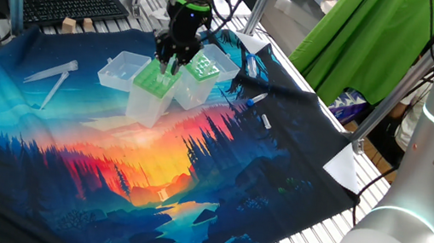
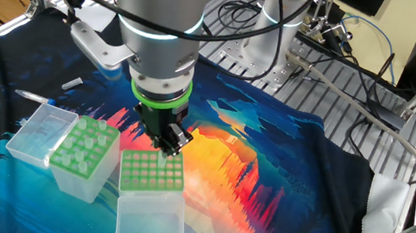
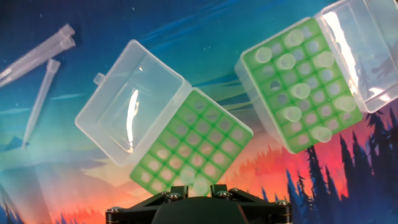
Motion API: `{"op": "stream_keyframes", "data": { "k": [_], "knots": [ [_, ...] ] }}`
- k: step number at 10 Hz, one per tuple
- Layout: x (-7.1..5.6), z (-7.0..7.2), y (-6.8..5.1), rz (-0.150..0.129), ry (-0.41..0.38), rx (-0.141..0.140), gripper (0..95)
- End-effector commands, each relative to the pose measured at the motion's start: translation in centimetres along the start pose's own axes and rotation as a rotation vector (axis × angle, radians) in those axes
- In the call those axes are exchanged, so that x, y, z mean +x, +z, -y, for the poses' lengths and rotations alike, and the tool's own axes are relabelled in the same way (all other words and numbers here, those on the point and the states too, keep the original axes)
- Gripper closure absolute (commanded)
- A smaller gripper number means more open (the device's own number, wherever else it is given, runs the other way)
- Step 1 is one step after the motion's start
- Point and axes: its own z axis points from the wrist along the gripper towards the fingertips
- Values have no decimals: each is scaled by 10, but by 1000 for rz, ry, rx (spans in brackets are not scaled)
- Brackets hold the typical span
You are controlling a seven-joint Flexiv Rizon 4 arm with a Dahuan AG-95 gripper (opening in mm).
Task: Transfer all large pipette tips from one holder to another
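My gripper (image 3: 200, 186) hangs low over the darker green, dot-gridded holder (image 2: 151, 175) (image 3: 205, 134) (image 1: 146, 102). Its fingers are shut on the top of one large pipette tip (image 3: 200, 183), a whitish cone end showing between them. The holes I can see in this holder look empty, except one beside my fingers that holds another tip. Beside it stands the light-green holder (image 2: 77, 180) (image 3: 264, 93) (image 1: 191, 92), with several clear tips standing in its wide holes. In both fixed views the gripper (image 2: 170, 150) (image 1: 172, 67) points straight down at the dotted plate.
Both boxes have clear lids folded open, one (image 3: 134, 106) by the dotted holder and one (image 3: 367, 50) by the light-green holder. Loose tips (image 3: 37, 56) (image 1: 51, 75) lie on the printed cloth to one side. A keyboard (image 1: 74, 7) lies beyond the cloth.
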Motion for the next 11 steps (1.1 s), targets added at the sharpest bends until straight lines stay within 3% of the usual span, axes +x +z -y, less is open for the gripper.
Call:
{"op": "stream_keyframes", "data": {
  "k": [1, 6, 9, 11],
  "knots": [
    [-5, -3, 0, -1, 4, -2, 760],
    [-13, -10, 6, 15, -38, 3, 760],
    [-17, -11, 10, 12, -108, 21, 760],
    [-18, -14, 13, 21, -142, 54, 760]
  ]
}}
